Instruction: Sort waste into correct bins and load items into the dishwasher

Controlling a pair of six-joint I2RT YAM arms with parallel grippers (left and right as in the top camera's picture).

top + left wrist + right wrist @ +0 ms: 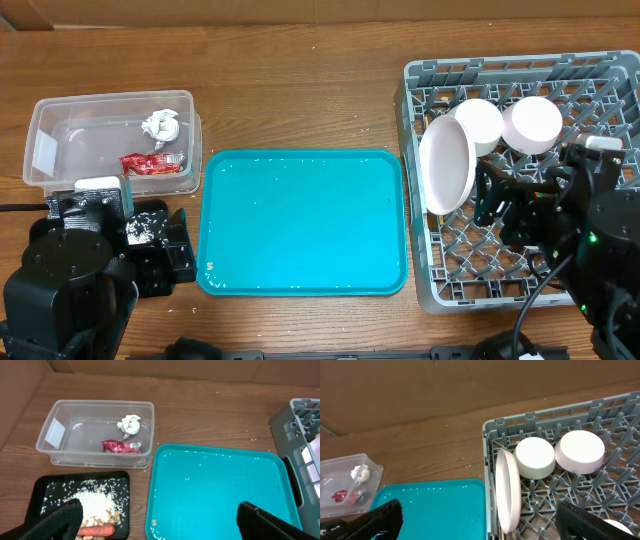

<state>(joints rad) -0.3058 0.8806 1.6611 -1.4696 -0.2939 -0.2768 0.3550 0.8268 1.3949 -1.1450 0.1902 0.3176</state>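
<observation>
1. Surface: brown wood-grain table (pixel 300 90), with scattered white crumbs on it. Behind its far edge stands a plain brown board backdrop (pixel 420 390). No more of the room shows.
2. Clear tub (pixel 40 120) sits far left on the table. The crumpled tissue (pixel 160 125) and the red wrapper (pixel 150 162) are inside it, toward its right end, tissue behind wrapper.
3. Black tray (pixel 40 490) is just in front of the tub. It holds a pile of white rice (pixel 97 502), brownish food scraps (pixel 100 520) and the carrot (pixel 95 531) at its near edge. In the overhead view the left arm covers most of it.
4. Teal tray (pixel 300 220) is at table centre, between the bins and the rack. It carries only stray rice grains (pixel 154 522).
5. Grey dish rack (pixel 420 75) is at the right, just beside the teal tray. The plate (pixel 447 165) stands on edge along its left side. Two bowls (pixel 480 122) (pixel 532 122) sit upside down side by side in the far row, the left one touching the plate.
6. Left gripper (pixel 160 520): jaws spread wide, nothing between them, above the near ends of the black and teal trays.
7. Right gripper (pixel 482 522): jaws spread wide, nothing held, over the rack's middle.
</observation>
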